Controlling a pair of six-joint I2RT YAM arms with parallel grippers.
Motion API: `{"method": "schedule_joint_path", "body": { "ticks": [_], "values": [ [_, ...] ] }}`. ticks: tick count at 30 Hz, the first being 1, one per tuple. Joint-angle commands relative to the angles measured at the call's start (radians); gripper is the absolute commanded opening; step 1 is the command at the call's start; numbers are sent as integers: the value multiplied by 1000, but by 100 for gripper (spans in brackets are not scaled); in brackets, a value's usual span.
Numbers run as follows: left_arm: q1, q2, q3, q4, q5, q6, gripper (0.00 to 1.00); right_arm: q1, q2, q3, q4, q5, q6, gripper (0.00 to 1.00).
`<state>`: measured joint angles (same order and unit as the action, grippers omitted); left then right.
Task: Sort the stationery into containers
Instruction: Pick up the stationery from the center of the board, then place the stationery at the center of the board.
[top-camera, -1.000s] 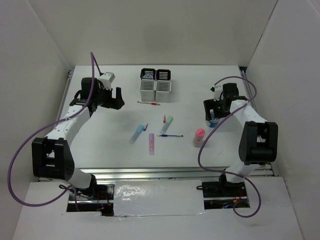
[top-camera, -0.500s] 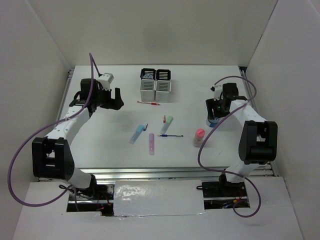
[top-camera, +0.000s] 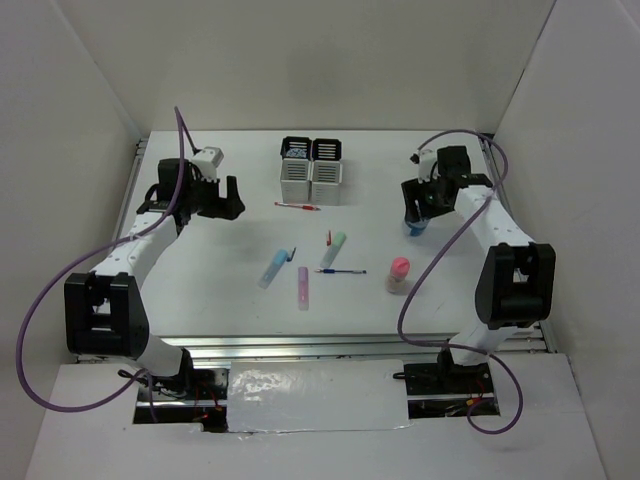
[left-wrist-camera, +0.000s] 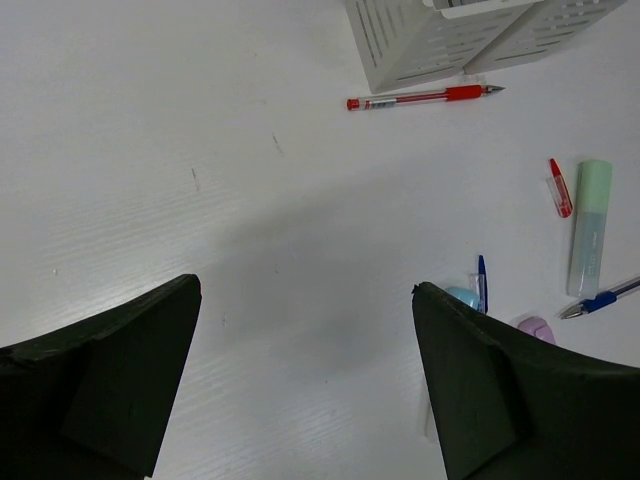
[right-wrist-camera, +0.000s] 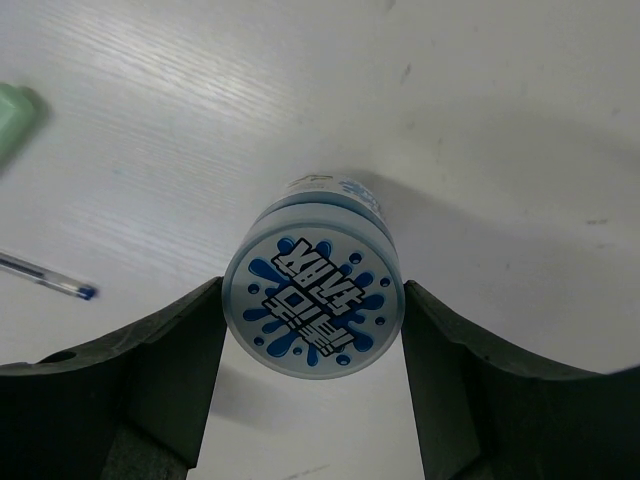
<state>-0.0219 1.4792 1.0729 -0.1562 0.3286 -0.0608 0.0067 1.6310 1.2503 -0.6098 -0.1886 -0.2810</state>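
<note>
**Right gripper** (right-wrist-camera: 312, 292): jaws clamped on a blue roll (right-wrist-camera: 313, 300), with one finger against each side.
- The right wrist view shows the roll's printed round face and the contact on both sides.
- The overhead view shows only a blue patch under the gripper. It is held up above the right of the table (top-camera: 200, 290), well apart from the block of pen cups (top-camera: 313, 172).

**Left gripper** (left-wrist-camera: 305, 290): jaws wide apart, nothing between them, over the table to the left of the cups.

**Overhead view only:**
- The pink-capped tube (top-camera: 398, 274) shows near the right arm.
- The pale blue stick (top-camera: 272, 268) and the purple stick (top-camera: 303, 287) show at full length. The left wrist view catches only their tips.

**Left wrist view:** this view resolves the smaller items.
- The red pen (left-wrist-camera: 420, 97) lies just beside the white cups.
- The green stick (left-wrist-camera: 590, 228) lies beside a loose red cap (left-wrist-camera: 560, 187).
- The blue pen (left-wrist-camera: 600, 298) lies near the green stick.
</note>
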Motion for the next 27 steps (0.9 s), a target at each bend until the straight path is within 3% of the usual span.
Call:
{"method": "schedule_joint_path", "body": {
  "ticks": [1,14,19,27],
  "values": [
    [11,12,-14,41,33,-24,99,47,-49,124,-22,-40,8,36],
    [56,21,-30,67,62,-33,99,272,95,532,-33,-129,57,34],
    [82,16,-53,87,84,-50,99,396,203,704,-8,-84,25,33],
    [116,10,-68,96,113,-53,99,461,423,960,83,-14,29,33]
  ]
}}
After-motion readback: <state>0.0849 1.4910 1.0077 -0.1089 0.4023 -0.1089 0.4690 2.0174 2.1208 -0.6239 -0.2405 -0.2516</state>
